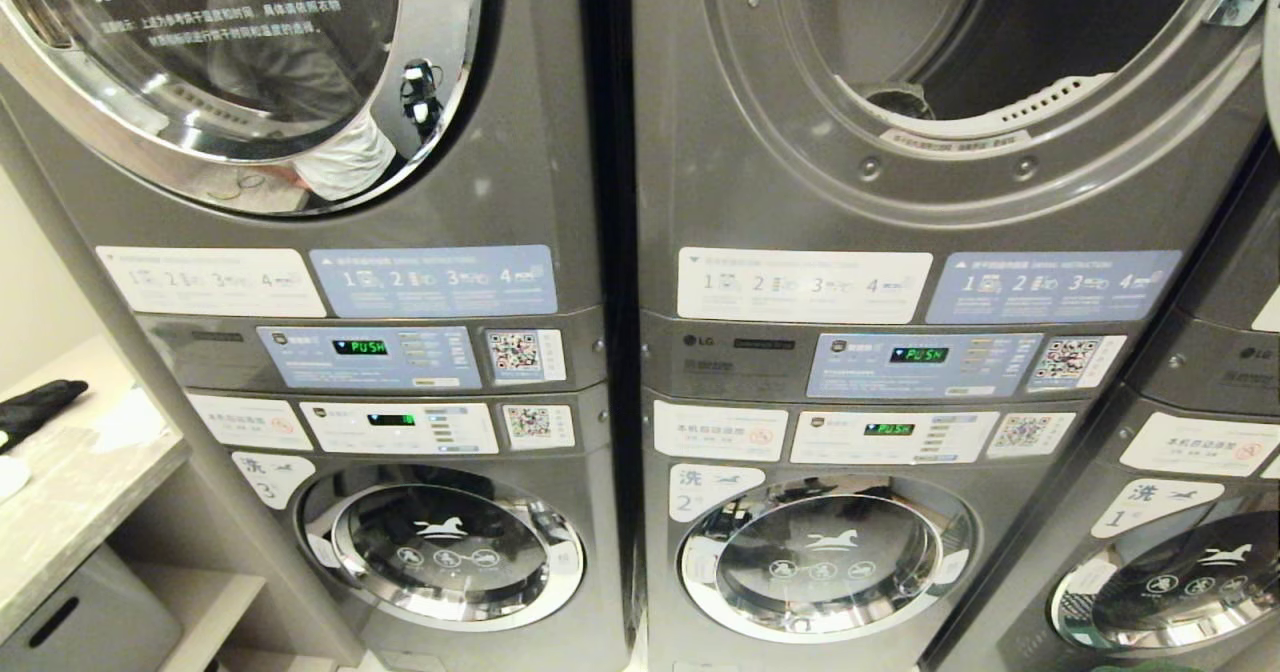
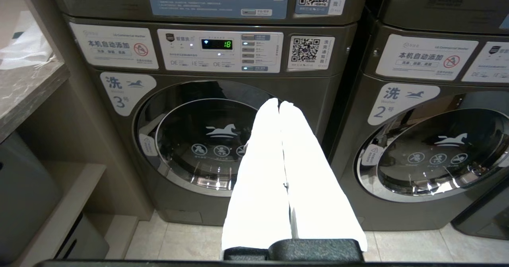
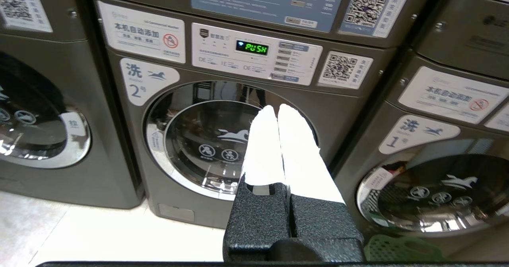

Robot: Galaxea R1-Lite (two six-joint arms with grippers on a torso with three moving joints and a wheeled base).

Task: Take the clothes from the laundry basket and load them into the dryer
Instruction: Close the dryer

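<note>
The middle dryer (image 1: pixel 740 182) stands with its door swung open, and its dark drum opening (image 1: pixel 1010 32) shows at the upper right of the head view. A corner of the green mesh laundry basket (image 3: pixel 401 249) sits on the floor beside my right gripper. The clothes are out of view. My left gripper (image 2: pixel 278 102) is shut and empty, held low in front of washer 3 (image 2: pixel 206 140). The right gripper (image 3: pixel 277 107) is also shut and empty, facing washer 2 (image 3: pixel 214 144). Neither arm appears in the head view.
A dryer with its round door closed (image 1: pixel 250 62) stands to the left of the open one. Washer 1 (image 3: pixel 437 187) is at the right. A marble-topped counter (image 1: pixel 60 502) with a black item (image 1: pixel 40 402) and shelves lies at the left. Pale floor tiles (image 2: pixel 191 243) run before the machines.
</note>
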